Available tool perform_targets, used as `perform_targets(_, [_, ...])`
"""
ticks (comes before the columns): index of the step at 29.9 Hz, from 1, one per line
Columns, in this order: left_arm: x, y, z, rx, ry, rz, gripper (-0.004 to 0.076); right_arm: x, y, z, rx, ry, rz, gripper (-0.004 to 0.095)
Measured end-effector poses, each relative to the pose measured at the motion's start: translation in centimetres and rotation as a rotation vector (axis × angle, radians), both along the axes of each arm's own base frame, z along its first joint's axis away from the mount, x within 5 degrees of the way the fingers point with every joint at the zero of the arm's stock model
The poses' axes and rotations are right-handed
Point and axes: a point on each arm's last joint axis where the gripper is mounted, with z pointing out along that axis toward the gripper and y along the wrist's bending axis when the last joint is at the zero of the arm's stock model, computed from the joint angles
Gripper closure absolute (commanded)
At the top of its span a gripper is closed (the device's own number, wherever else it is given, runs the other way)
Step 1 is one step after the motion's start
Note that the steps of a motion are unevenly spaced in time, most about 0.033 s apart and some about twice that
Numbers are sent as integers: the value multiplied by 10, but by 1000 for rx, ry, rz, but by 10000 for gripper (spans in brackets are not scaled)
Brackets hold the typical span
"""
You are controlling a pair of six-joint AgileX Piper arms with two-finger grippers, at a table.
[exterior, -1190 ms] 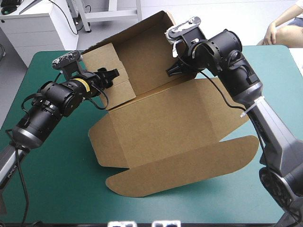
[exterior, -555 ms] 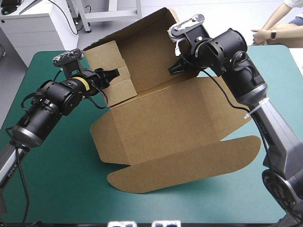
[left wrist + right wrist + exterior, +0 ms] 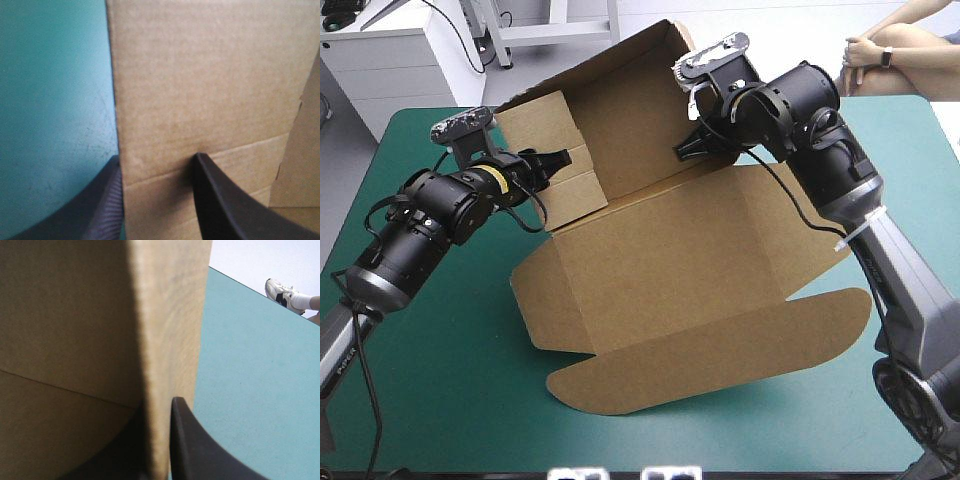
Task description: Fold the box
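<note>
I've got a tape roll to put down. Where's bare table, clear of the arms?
Bare cover: the near-left corner, between the left arm and the box, plus a strip along the near edge. A smaller patch at the far-right corner, outside the right arm. Crowded: the middle and far side, where the left gripper and right gripper hold the box's walls.

Teal-green cover [image 3: 450, 400] spans the table; seemingly faintly scuffed.

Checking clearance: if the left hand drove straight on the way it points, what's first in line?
The box: the left hand is shut on its raised side flap, so board is met at once. Beyond, probably the upright back wall; depth unclear.
</note>
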Motion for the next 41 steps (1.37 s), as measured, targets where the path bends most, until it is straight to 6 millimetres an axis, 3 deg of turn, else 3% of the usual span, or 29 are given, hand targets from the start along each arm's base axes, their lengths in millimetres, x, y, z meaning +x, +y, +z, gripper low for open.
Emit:
perform_targets(5, [-1,0,-1,47,8,-39,724,2,1,-2,-1,5,-1,926])
perform_targets(8, [-3,1,-4,65,41,-44,664,3,3,-5,-1,14,2,926])
perform_targets(11, [-4,1,-4,71,48,-48,530,4,3,-6,-2,17,3,926])
perform_targets(16, [-4,2,-6,106,69,-63,213,6,4,-8,-21,17,17,926])
perform_targets(18, [-5,3,-8,127,85,-64,153,6,4,-8,-30,15,20,926])
perform_targets(25, [-12,2,-7,81,202,-56,160,7,2,-8,-66,-1,20,926])
perform_targets(30, [-22,-2,12,32,267,-128,160,6,2,-6,-61,-3,25,926])
perform_targets(34, [-31,-7,30,-32,214,-221,160,2,4,-4,-25,6,33,926])
perform_targets(41, [-59,5,58,-69,94,-235,160,-1,3,0,2,5,23,926])
